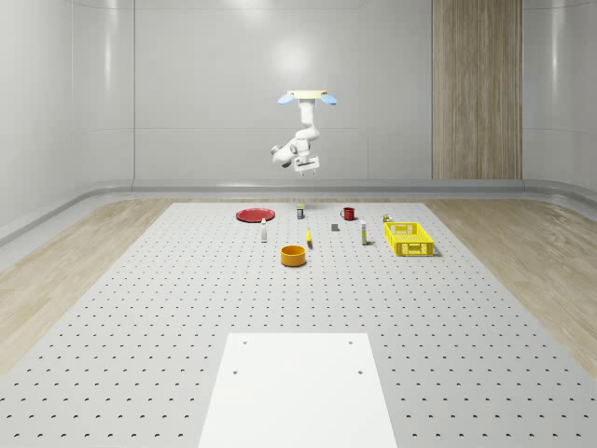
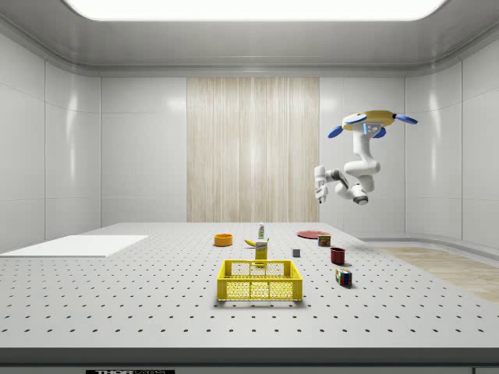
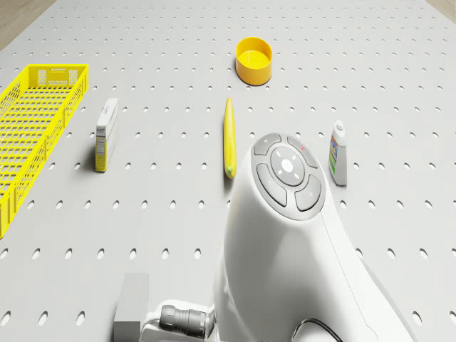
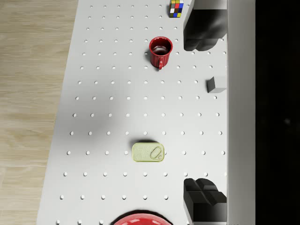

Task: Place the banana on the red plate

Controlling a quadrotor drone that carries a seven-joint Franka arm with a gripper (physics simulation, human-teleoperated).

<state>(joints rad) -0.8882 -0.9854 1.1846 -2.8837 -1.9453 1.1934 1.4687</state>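
Yellow banana (image 1: 309, 239): lies flat on the perforated counter (image 1: 140, 308), at one o'clock of the orange bowl (image 1: 294, 255) in the whole-scene view, touching nothing.

Yellow crate (image 1: 409, 237): at three o'clock of the banana, well apart.

Red plate (image 1: 255, 216): at ten o'clock of the banana, farther back.

Drone (image 1: 308, 96): hovers high over the counter's far part.

Hand (image 4: 187, 114): spread wide, empty, looking down on a tin (image 4: 148, 152) and a red mug (image 4: 160, 49) well away from the plate, beyond the tin.

Step, as judged: approach. Bring the hand over the banana's middle, set the fingers across its narrow width, and descend straight before closing so the fruit does not roll.
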